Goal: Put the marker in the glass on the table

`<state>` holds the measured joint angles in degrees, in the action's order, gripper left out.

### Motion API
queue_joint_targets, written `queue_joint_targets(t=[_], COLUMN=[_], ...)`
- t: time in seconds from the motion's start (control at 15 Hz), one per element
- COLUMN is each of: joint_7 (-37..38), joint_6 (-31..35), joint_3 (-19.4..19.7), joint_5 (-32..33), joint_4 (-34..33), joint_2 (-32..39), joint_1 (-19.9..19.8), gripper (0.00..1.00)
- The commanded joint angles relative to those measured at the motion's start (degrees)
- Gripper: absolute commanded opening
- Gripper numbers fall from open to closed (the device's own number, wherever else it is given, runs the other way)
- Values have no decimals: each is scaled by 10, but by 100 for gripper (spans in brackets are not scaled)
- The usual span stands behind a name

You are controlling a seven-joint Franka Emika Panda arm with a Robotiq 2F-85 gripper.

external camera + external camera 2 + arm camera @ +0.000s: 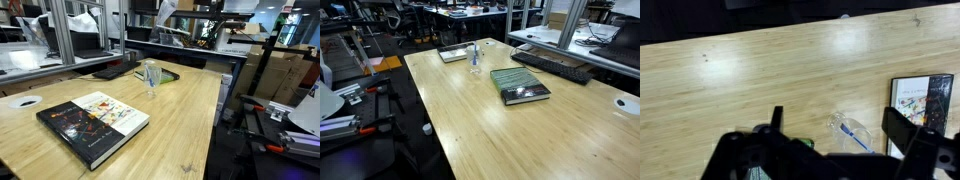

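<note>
A clear glass (847, 133) stands on the wooden table (740, 70), and a blue marker (854, 138) leans inside it. The glass also shows in both exterior views (151, 76) (474, 56), near the table's far end. My gripper (840, 126) hangs above the glass in the wrist view. Its two black fingers are spread wide on either side of the glass and hold nothing. The gripper does not show clearly in the exterior views.
A book with a colourful cover (95, 122) (520, 85) (922, 100) lies flat near the glass. A green and black book (453, 53) lies just behind the glass. A black keyboard (552, 65) lies at the table's edge. Desks and frames surround the table.
</note>
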<state>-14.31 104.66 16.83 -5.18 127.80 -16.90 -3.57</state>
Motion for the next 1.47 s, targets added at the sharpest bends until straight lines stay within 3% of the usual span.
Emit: queue_joint_targets(t=[0.0,0.87,1.07,1.4], joint_7=[-4,-4,-34,-145], joint_6=[-1,-1,13,88], joint_3=[-16,-16,-25,-40], joint_5=[-5,-5,18,60], joint_4=[-2,-5,3,32], joint_2=[2,2,6,10], joint_1=[-18,-18,-13,-2], gripper=[100,100,100,100])
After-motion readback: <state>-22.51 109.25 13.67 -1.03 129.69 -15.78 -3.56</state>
